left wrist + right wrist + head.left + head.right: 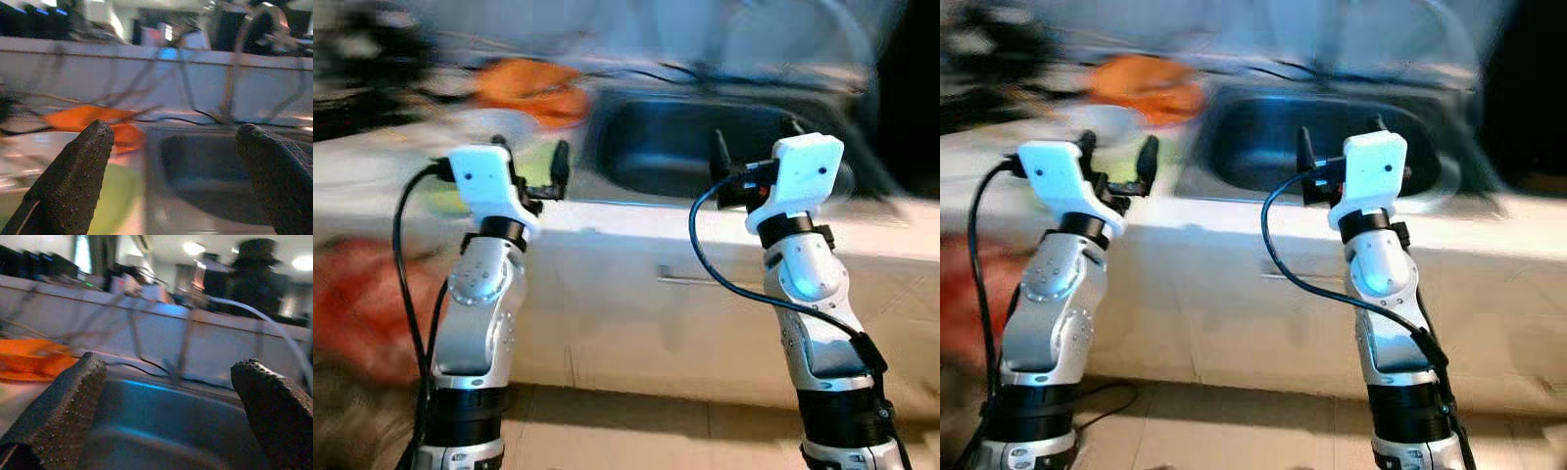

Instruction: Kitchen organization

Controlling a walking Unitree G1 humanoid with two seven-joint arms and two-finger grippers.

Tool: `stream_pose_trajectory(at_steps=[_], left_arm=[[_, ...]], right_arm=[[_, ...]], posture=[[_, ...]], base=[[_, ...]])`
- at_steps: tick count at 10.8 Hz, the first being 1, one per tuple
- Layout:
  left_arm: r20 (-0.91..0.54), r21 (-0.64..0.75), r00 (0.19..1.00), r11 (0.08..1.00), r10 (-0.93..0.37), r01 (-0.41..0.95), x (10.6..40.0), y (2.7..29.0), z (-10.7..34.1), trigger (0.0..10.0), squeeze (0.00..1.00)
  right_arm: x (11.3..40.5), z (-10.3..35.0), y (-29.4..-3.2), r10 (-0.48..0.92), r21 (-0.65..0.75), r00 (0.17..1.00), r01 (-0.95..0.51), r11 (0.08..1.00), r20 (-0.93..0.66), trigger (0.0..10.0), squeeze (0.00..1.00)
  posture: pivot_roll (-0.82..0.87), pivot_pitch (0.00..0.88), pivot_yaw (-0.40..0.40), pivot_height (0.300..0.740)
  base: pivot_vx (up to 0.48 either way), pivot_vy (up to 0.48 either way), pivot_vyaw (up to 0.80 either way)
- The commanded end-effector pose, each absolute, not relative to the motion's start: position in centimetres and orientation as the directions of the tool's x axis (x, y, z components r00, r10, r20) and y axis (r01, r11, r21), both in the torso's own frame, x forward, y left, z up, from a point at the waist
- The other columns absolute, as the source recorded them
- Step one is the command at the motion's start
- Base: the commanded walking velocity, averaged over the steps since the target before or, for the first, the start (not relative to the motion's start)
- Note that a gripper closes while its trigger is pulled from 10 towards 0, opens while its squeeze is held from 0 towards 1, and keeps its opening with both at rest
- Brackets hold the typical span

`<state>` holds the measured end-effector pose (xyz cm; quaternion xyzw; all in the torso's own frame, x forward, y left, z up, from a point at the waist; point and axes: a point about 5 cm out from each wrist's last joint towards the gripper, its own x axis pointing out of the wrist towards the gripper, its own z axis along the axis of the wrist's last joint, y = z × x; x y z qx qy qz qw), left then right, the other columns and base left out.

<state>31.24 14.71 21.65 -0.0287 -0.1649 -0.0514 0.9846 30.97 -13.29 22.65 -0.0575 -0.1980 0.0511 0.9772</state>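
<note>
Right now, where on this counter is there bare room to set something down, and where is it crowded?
The frames are blurred. The sink basin looks bare, and so does the white counter edge in front of it. Left of the sink is crowded: an orange item, a green item and dark cables. Both grippers, left and right, hover open before the counter.

Head stereo pair looks forward and down from above both raised arms, blurred, facing the surface point(607, 211) and sink point(705, 147) at 12 o'clock. Each wrist camera sits low, close behind its own jaws, looking across the sink rim. All views share the sink and the orange item point(533, 88) at 11 o'clock.
</note>
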Motion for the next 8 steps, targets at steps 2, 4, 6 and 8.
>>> stream_pose_trajectory(at_steps=[2,4,6,8], left_arm=[[0.36,-0.085,0.929,0.989,-0.086,0.125,31.2,14.7,22.5,10.0,0.0],[0.411,-0.057,0.91,0.994,-0.063,0.094,31.0,15.1,23.9,10.0,0.0],[0.503,-0.036,0.864,0.999,-0.012,0.034,30.9,15.9,27.0,10.0,0.0],[0.481,-0.029,0.876,0.999,-0.02,0.039,31.0,15.9,26.5,10.0,0.0]], right_arm=[[30.9,23.0,-13.5,0.114,-0.133,0.912,-0.066,0.989,0.394,10.0,0.0],[30.7,23.0,-13.4,0.139,-0.151,0.907,-0.084,0.985,0.398,10.0,0.0],[30.5,24.5,-12.8,0.178,-0.167,0.878,-0.114,0.979,0.445,10.0,0.0],[30.4,24.7,-12.6,0.19,-0.17,0.871,-0.125,0.977,0.453,10.0,0.0]], posture=[[0.02,0.03,0.004,0.74],[0.02,0.032,0.002,0.74],[0.02,0.032,0.002,0.74],[0.02,0.032,0.004,0.74]], base=[[0.0,0.0,0.0],[0.0,0.0,0.0],[0.0,0.0,0.0],[0.18,0.0,0.0]])
